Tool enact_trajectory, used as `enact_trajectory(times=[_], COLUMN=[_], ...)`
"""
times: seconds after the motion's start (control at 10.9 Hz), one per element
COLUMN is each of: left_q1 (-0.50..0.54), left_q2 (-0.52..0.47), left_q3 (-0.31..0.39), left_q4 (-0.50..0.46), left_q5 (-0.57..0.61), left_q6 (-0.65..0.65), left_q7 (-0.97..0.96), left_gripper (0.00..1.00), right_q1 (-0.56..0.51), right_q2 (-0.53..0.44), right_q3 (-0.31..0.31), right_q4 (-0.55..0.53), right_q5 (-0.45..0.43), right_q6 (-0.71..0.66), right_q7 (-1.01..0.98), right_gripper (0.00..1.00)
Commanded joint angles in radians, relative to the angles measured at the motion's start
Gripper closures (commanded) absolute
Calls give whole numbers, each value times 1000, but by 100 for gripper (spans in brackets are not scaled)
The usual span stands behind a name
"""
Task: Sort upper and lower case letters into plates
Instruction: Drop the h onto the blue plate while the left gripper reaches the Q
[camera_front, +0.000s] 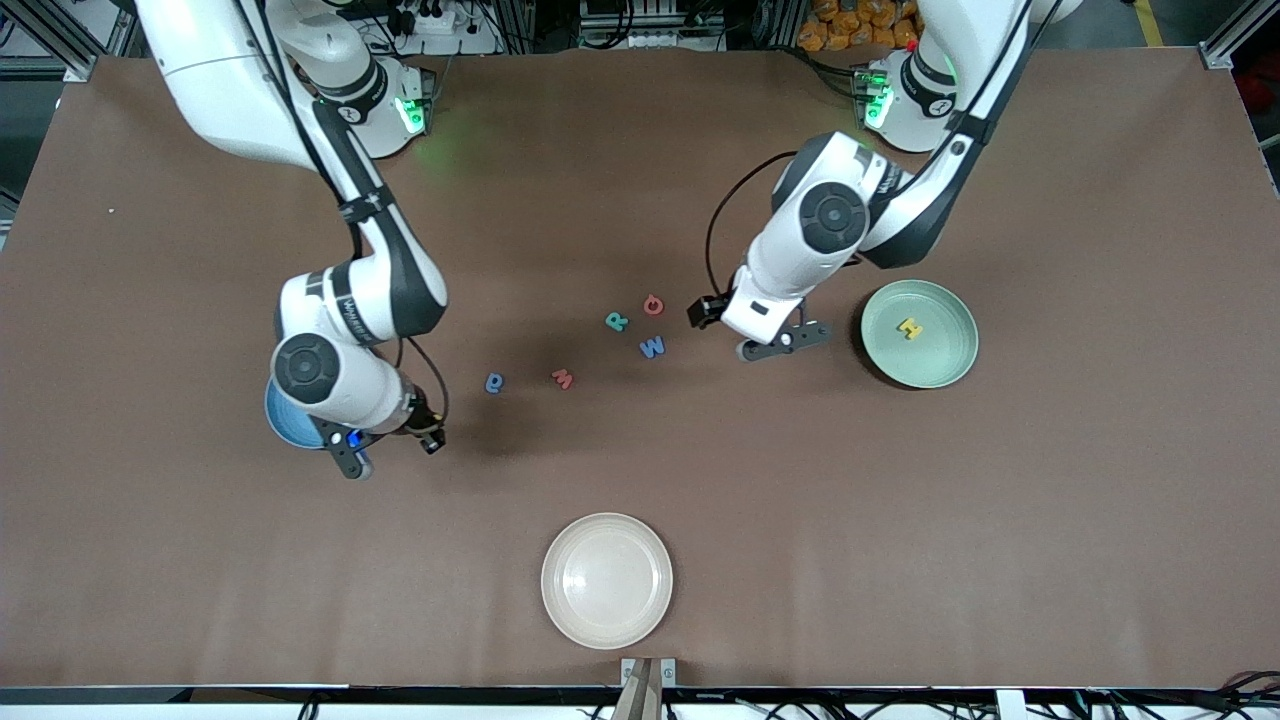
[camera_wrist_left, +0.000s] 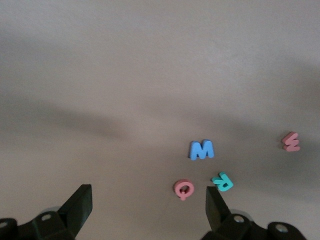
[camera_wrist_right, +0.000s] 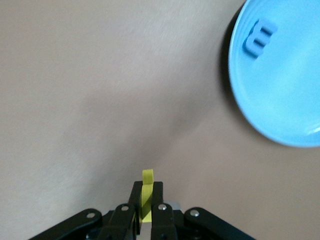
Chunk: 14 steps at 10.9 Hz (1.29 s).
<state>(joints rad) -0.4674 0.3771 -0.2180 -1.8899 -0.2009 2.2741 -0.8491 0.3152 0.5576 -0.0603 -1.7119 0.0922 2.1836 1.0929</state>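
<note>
- Three plates on your table, and nearest the front camera is the cream-white plate, sitting alone with nothing on it.
- Next up, your right gripper hangs just beside the sky blue plate, toward the right arm's end of the table. It's pinched tight on a small yellow letter; you can see it standing up between the fingers in the right wrist view.
- That sky blue plate already has a blue letter lying in it.
- A bit farther from the camera, mid-table, you've got a loose blue letter and a red w-shaped letter near each other on the bare cloth.
- Then the blue W, and just past it the teal R and the red Q-like letter, all clustered but not touching.
- Your left gripper sits between that cluster and the pale mint green plate, fingers spread wide with nothing in them.
- The mint plate holds one yellow H, toward the left arm's end.
</note>
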Motion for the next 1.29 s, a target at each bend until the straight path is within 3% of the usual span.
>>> enact_trajectory(times=[0.0,0.18,0.46,0.55,0.64,0.73,1.19], left_q1=[-43,-68,-129,-138,-155,-158,-174], left_q2=[77,117,210,233,246,270,296], left_q3=[8,5,5,5,3,2,-75], left_q4=[89,124,209,210,206,198,172], left_q5=[-8,58,171,229,291,328,319], left_q6=[-18,-11,-11,-11,-11,-11,33], left_q7=[-36,-195,-460,-511,-501,-463,-493], left_gripper=[0,0,0,0,0,0,0], right_q1=[-77,-167,-260,-284,-289,-292,-285], right_q2=[-114,-165,-182,-185,-191,-195,-182], right_q3=[4,4,4,2,2,2,4], right_q4=[-141,-219,-241,-241,-241,-241,-200], right_q5=[-8,-43,-77,-77,-77,-77,-75], right_q6=[2,2,-5,-25,-47,-59,-82], right_q7=[-173,-321,-470,-502,-505,-508,-518], right_gripper=[100,100,100,94,33,0,0])
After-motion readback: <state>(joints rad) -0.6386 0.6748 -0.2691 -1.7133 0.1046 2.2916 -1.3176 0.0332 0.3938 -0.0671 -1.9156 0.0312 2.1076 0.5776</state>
